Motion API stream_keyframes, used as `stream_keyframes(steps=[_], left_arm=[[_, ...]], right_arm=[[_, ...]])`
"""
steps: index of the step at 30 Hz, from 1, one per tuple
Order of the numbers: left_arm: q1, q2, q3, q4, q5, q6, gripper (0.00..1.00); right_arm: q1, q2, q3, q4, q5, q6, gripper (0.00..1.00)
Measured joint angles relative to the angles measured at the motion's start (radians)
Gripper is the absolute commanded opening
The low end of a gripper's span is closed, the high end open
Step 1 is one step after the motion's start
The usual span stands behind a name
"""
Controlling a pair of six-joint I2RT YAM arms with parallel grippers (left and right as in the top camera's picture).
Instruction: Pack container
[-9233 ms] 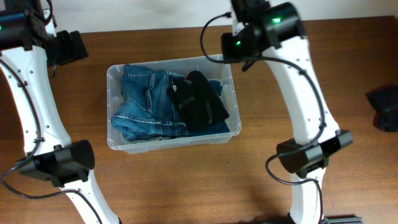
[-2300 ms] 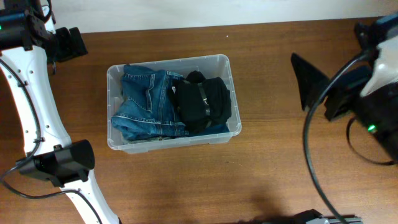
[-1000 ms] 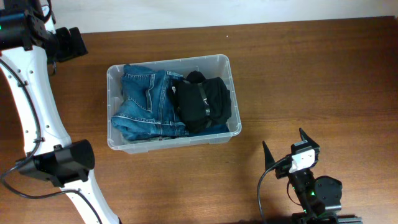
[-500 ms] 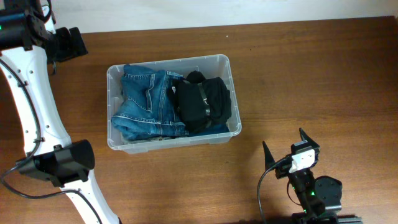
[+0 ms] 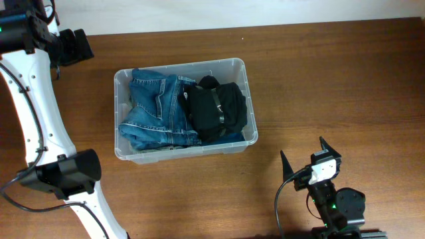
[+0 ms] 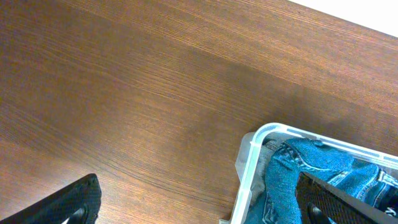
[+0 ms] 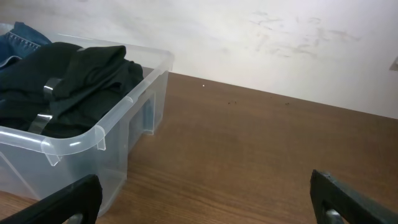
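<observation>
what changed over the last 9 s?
Right gripper left the container's far right corner, swung right, then folded down to the near table edge, open and empty. Black clothes in the container look fuller; the dark cloth at the table's right edge is gone. Jeans, container, left gripper unchanged.

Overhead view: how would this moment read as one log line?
container: jeans, black garment inside | left hand: open, empty, off its top-left corner | right hand: open, empty, below-right of it
</observation>
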Motion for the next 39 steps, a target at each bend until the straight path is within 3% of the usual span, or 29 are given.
stream_keyframes(steps=[7, 11, 20, 27, 33, 39], left_arm=[[0.000, -0.035, -0.010, -0.012, -0.009, 0.000, 0.99], [0.000, -0.202, -0.143, 0.147, -0.011, 0.000, 0.99], [0.000, -0.806, -1.022, 0.938, 0.051, 0.000, 0.99], [0.000, -1.105, -1.566, 1.279, 0.082, 0.000, 0.99], [-0.002, -1.369, -1.923, 1.453, 0.102, 0.001, 0.99], [-0.040, -1.732, -2.366, 1.738, 0.111, 0.010, 0.99]], right_arm=[[0.000, 0.000, 0.000, 0.000, 0.000, 0.000, 0.98], [0.000, 0.000, 0.000, 0.000, 0.000, 0.000, 0.98], [-0.001, -0.002, 0.000, 0.001, 0.000, 0.000, 0.98], [-0.001, -0.003, 0.000, 0.001, 0.000, 0.000, 0.98], [-0.001, -0.004, 0.000, 0.001, 0.000, 0.000, 0.98], [-0.001, -0.003, 0.000, 0.002, 0.000, 0.000, 0.98]])
